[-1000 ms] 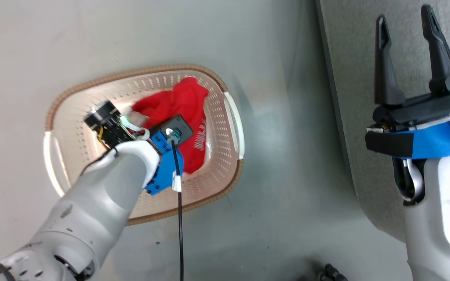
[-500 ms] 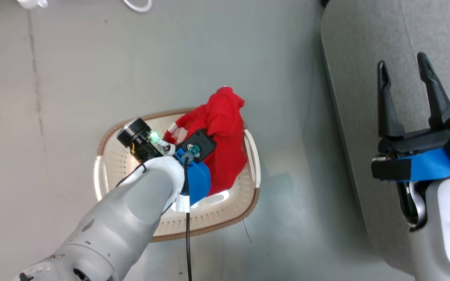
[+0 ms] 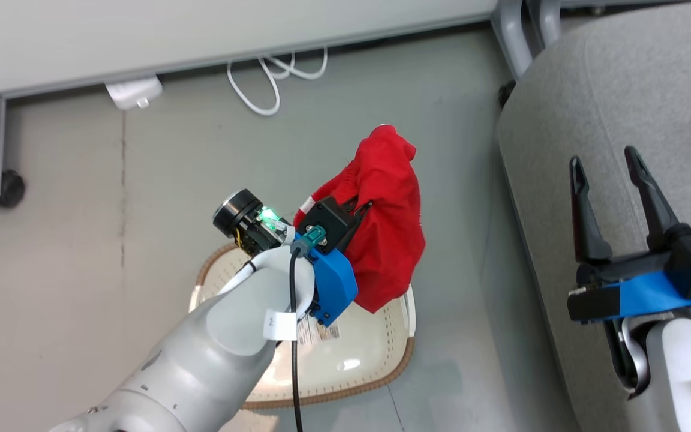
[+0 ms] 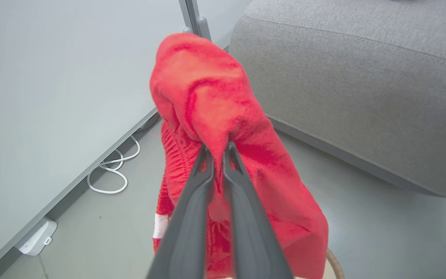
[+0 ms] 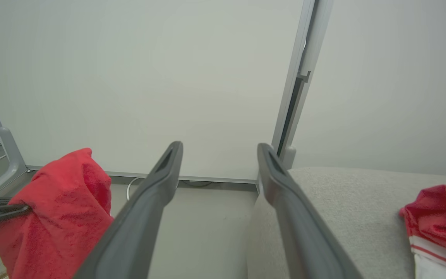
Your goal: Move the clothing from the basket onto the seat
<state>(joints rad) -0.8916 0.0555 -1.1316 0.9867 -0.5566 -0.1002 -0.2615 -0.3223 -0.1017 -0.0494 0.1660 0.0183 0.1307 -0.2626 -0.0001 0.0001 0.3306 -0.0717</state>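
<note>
The red garment (image 3: 387,222) that lay crumpled in the basket (image 3: 333,396) 1 second ago now hangs in the air above it, draped in a peak over the left gripper (image 4: 217,149), whose 2 fingers are pinched together on a fold of the fabric. Its lower hem reaches down near the basket's far rim, and whether it has cleared that rim cannot be told. The head camera has also swung upward in that time, so the shift of the whole scene is not a move of the basket. The bare part of the basket's bottom shows just a paper label (image 3: 315,330); the forearm hides the rest. The grey seat (image 3: 621,90) stands to the right, well apart from the hanging cloth, and a second red garment (image 5: 436,217) with white trim already lies on it. The right gripper (image 3: 602,156) hovers over the seat with its fingers spread wide and nothing between them. The lift looks done; the carry across to the seat appears to be what remains.
</note>
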